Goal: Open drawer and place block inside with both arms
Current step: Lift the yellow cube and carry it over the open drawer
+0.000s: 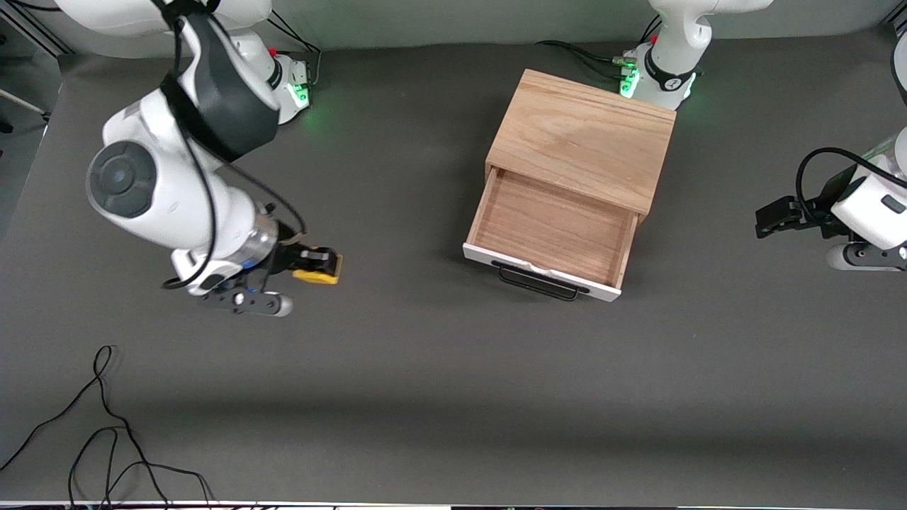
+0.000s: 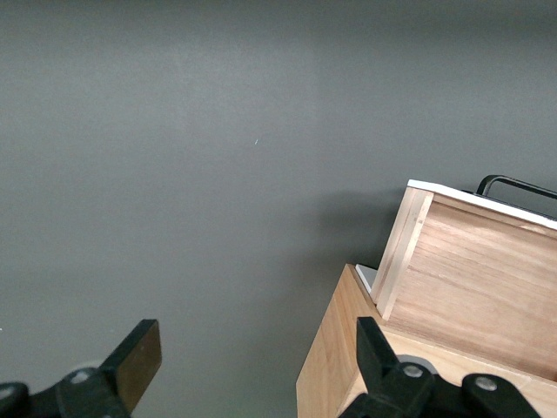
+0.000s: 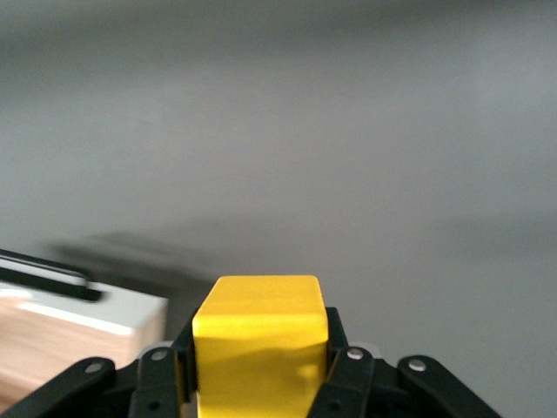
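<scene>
**Ana:** Right wrist view showed the block [image 3: 258,344] clamped between the right gripper [image 3: 261,370]'s fingers. Where did that put it relative to the drawer [image 1: 551,232]?

**Ben:** Well apart from the drawer, toward the right arm's end of the table, high over the mat [image 1: 439,397]. The drawer itself stood pulled out of the wooden box [image 1: 584,138], its tray bare.

**Ana:** So the carry was the step in hand, I'd judge. How to do it well?

**Ben:** Stay high enough to clear the drawer's side wall, keep the cube level, centre it over the tray, lower, then release.

**Ana:** And the left gripper [image 2: 248,366]?

**Ben:** Jaws apart, holding nothing, waiting beside the drawer toward the left arm's end.

**Ana:** Counts?

**Ben:** One block, one drawer, one box, one black handle [image 1: 538,280], two arms, two grippers.
</scene>
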Tool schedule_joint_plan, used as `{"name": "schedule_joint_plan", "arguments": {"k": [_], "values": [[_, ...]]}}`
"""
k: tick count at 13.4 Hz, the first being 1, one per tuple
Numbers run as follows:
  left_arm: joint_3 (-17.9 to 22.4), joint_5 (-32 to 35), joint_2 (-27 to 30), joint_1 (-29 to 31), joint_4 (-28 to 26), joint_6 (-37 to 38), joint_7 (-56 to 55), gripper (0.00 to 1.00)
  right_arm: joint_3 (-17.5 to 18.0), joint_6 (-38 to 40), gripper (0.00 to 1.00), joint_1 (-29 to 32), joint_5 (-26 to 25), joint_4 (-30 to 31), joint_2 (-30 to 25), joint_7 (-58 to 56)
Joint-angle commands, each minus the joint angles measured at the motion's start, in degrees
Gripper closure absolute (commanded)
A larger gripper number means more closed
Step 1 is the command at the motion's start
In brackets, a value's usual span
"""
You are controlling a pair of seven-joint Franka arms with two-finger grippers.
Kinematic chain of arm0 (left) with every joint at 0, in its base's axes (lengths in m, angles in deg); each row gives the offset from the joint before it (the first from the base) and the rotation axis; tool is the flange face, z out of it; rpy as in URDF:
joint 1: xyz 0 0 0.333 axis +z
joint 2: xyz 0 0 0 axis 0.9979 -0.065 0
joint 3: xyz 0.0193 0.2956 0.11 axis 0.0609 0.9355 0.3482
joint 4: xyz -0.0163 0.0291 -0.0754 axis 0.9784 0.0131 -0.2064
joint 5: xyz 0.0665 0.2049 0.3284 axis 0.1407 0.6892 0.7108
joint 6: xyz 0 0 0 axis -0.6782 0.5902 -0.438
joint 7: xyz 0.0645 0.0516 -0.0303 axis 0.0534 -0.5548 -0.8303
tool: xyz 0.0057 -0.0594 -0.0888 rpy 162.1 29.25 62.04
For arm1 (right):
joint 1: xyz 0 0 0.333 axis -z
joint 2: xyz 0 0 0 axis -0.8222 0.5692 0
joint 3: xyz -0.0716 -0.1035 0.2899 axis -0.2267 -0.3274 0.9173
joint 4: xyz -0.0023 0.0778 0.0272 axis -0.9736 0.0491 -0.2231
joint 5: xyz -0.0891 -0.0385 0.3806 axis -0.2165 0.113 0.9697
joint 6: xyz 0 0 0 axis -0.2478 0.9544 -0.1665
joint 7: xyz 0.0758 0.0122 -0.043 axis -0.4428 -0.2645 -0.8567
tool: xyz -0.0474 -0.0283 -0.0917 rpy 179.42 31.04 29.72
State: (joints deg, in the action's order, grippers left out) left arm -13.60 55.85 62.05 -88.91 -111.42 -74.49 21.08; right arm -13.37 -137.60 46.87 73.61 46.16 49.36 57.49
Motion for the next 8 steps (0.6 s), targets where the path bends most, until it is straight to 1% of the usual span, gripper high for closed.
{"name": "schedule_joint_plan", "arguments": {"k": [1,2,3,5,8], "values": [[0.09,0.42,1.69,-0.26,-1.51,-0.83,0.82,0.00,3.83,1.26,1.00,-3.75,-0.22,-10.51,7.22,12.54],[0.09,0.42,1.69,-0.26,-1.51,-0.91,0.82,0.00,3.83,0.30,1.00,-6.30,-0.31,-13.15,9.07,15.98],[-0.08,0.42,1.77,-0.26,-1.51,-0.83,0.82,0.00,3.65,-0.93,1.00,-8.59,-0.66,-14.48,10.21,19.49],[-0.43,0.34,1.77,0.61,-1.51,-0.91,0.82,0.00,3.57,-5.14,1.00,-12.46,-1.62,-14.67,10.75,24.51],[-1.05,0.34,1.77,1.23,-1.51,-0.91,0.82,0.00,3.57,-9.80,1.00,-19.05,-6.88,-14.58,13.20,33.64]]}}
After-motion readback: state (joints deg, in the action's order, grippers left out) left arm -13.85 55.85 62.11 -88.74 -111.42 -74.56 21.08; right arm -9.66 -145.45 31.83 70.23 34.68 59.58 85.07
